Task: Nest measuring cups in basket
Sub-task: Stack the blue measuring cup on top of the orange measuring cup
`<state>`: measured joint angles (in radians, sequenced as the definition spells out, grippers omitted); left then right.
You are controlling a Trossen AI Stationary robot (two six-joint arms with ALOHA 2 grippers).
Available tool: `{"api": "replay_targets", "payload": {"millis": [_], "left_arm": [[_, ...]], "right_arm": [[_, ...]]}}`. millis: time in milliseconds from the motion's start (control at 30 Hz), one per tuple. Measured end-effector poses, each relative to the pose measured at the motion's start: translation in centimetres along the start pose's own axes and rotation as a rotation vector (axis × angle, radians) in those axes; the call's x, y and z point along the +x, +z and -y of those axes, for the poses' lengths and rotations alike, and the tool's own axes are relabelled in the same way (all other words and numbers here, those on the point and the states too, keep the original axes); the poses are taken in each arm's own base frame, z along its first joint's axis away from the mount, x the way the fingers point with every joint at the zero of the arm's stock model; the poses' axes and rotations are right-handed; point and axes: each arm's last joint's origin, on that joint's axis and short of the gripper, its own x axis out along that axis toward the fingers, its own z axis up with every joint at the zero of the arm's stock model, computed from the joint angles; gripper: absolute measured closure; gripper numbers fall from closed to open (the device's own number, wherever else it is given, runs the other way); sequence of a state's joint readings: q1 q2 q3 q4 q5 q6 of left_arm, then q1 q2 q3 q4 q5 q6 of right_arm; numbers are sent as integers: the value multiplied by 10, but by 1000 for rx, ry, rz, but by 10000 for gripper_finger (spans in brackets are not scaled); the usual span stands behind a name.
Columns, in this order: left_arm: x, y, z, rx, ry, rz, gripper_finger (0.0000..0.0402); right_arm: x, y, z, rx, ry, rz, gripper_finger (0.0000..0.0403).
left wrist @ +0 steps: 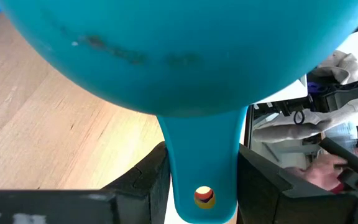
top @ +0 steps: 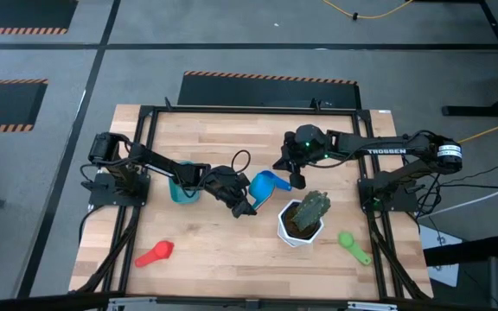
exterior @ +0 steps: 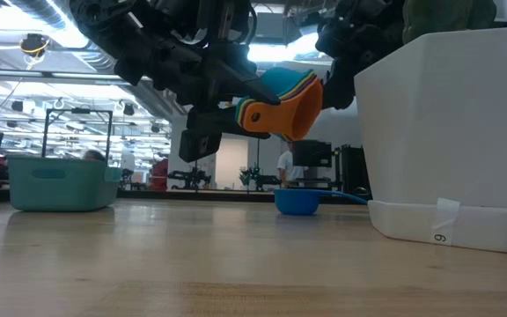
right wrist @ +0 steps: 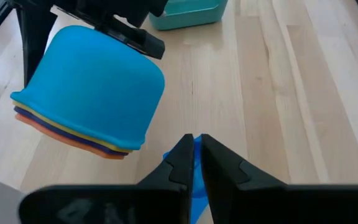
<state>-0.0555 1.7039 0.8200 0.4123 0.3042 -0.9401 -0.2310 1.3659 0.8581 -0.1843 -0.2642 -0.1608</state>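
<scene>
My left gripper [top: 242, 206] is shut on a nested stack of measuring cups [top: 268, 185], blue outermost with yellow, purple and orange rims showing [right wrist: 73, 140]. The stack hangs in the air [exterior: 280, 97] between the teal basket [top: 184, 192] and the white plant pot. My right gripper [top: 298, 180] is shut and hovers just beyond the stack, above a small blue cup [exterior: 297, 202] that sits on the table; the cup shows under its fingertips [right wrist: 195, 146]. A red cup [top: 156, 253] and a green cup [top: 353, 244] lie near the table's near edge. My left gripper pinches the stack's blue handle [left wrist: 204, 155] between its two fingers [left wrist: 148, 180], near the handle's free end with the hanging hole. The fingers lie along the handle. The stack is lifted clear of the table and tilted, its rims facing sideways and down [exterior: 302, 110].
The white hexagonal pot with the green plant [top: 303, 220] stands close by, toward the near right of the stack. The basket [exterior: 60, 180] sits left of centre beside the left arm. Bare wood [top: 232, 259] lies along the near side between the red and green cups.
</scene>
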Motion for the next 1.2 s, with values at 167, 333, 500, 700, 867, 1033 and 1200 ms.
{"api": "replay_targets", "payload": {"millis": [167, 333, 500, 700, 867, 1033, 1200], "left_arm": [[0, 0, 0, 0, 0, 0, 263], [0, 0, 0, 0, 0, 0, 259], [0, 0, 0, 0, 0, 0, 258], [0, 0, 0, 1, 0, 0, 257], [0, 0, 0, 1, 0, 0, 256], [0, 0, 0, 0, 0, 0, 256], [0, 0, 0, 1, 0, 0, 256]], "right_arm": [[0, 0, 0, 0, 0, 0, 369], [0, 0, 0, 0, 0, 0, 369], [0, 0, 0, 0, 0, 0, 369], [0, 0, 0, 0, 0, 0, 369], [0, 0, 0, 0, 0, 0, 369], [0, 0, 0, 0, 0, 0, 369], [0, 0, 0, 0, 0, 0, 369]]}}
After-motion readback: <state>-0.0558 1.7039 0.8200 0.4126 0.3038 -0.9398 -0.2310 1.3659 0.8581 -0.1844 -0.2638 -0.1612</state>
